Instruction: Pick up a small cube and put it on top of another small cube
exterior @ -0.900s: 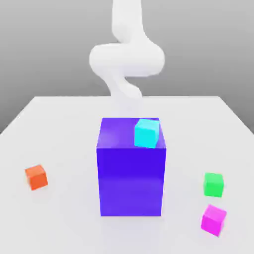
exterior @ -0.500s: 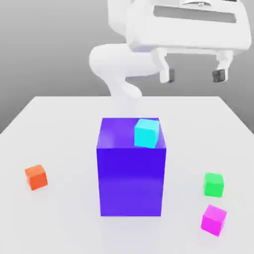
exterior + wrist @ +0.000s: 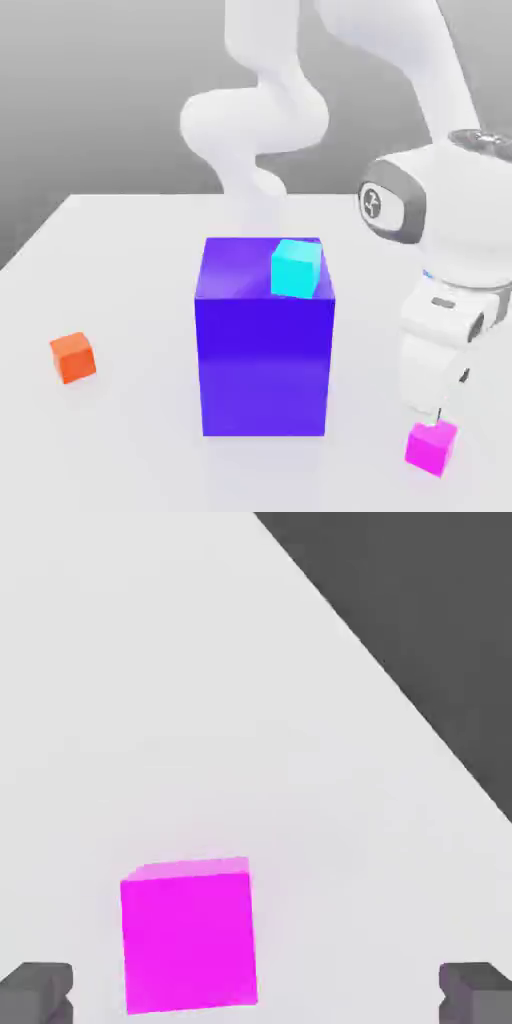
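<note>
As arm swings down to magenta cube (image 3: 431,447), gripper (image 3: 256,994) now low, wide open, empty.

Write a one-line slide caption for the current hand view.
A bright magenta cube on the pale tabletop, with the gripper's open fingers spread wide.

Small cube (image 3: 296,269) on big block (image 3: 264,360); others beside, apart.
</note>
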### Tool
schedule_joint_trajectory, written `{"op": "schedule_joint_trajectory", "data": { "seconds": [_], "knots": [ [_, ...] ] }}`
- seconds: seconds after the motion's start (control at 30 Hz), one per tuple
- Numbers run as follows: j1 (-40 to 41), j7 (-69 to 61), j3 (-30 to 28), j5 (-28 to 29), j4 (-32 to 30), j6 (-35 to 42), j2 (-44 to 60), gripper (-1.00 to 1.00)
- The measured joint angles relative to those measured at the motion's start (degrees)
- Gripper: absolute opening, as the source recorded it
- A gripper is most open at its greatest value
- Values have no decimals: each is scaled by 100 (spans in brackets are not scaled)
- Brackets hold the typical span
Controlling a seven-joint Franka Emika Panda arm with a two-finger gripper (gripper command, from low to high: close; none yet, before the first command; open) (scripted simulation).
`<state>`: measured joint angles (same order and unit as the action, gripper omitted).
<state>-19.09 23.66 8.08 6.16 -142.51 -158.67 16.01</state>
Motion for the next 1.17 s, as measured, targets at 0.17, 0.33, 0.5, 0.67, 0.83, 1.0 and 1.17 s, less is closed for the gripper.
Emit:
{"op": "schedule_joint_trajectory", "data": {
  "seconds": [0.17, 0.33, 0.5, 0.67, 0.83, 1.0, 1.17],
  "knots": [
    [-218, 160, -249, 241, 148, -605, 791, -100],
    [-240, 186, -276, 272, 165, -667, 876, -100],
    [-80, -11, -60, 15, 5, -75, 124, -100],
    [-180, -766, 400, -229, -634, 312, -906, -100],
    [-861, -2018, 705, -811, -1467, 510, -1967, -100],
    [-946, -2032, 656, -506, -1656, -152, -1476, -100],
    [-1046, -1705, 443, -40, -1631, -644, -942, 100]
  ]
}}
